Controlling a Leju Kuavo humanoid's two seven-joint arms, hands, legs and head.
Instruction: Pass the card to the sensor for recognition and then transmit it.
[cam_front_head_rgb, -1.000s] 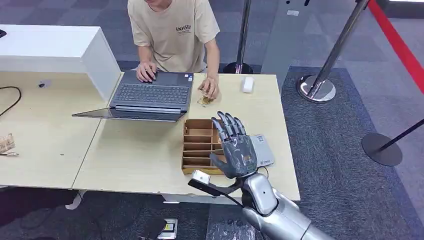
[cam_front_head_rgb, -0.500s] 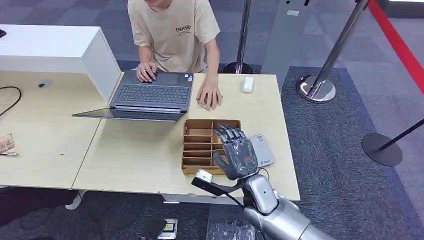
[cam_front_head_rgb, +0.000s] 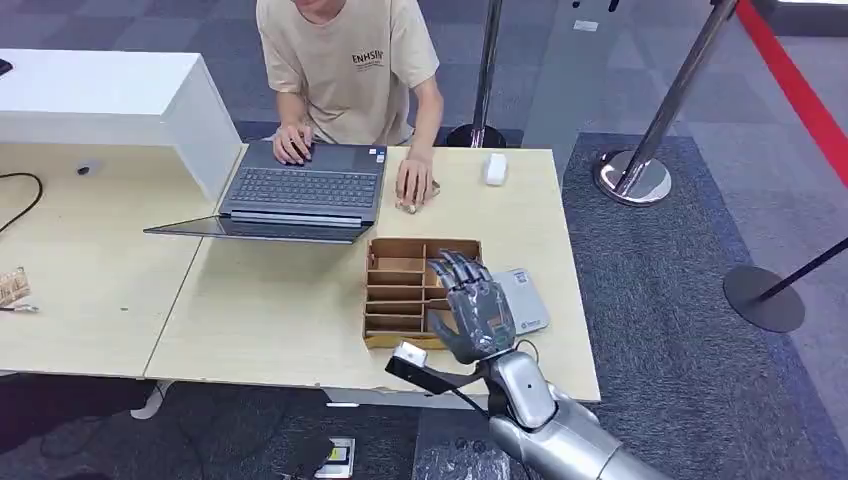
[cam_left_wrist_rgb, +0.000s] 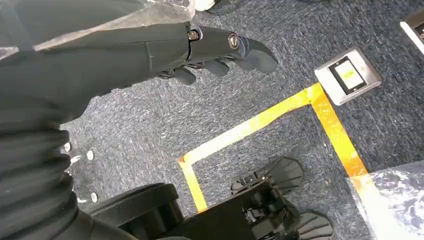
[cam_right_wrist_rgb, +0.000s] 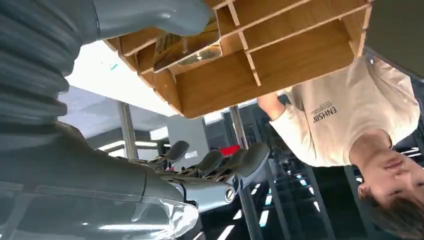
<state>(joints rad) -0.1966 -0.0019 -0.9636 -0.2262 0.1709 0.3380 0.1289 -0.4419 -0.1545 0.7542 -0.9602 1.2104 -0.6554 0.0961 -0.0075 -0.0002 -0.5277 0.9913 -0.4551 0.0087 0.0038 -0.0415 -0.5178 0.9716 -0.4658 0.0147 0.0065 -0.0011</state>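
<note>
My right hand hovers palm-forward over the near right part of the wooden divider box, fingers apart and holding nothing. In the right wrist view its thumb and fingers flank the divider box, where something shiny lies in one compartment. The grey sensor pad lies on the table just right of the box, partly behind my hand. A small card-like item sits under the person's hand. My left hand hangs over the carpet with fingers extended and nothing in it.
A person in a beige shirt sits across the table, one hand on an open laptop. A white box stands at the left, a small white object at the far edge. Stanchion posts stand to the right.
My right hand has dropped slightly toward the box, its fingers a little more bent. The person's hand has shifted on the table beside the laptop.
</note>
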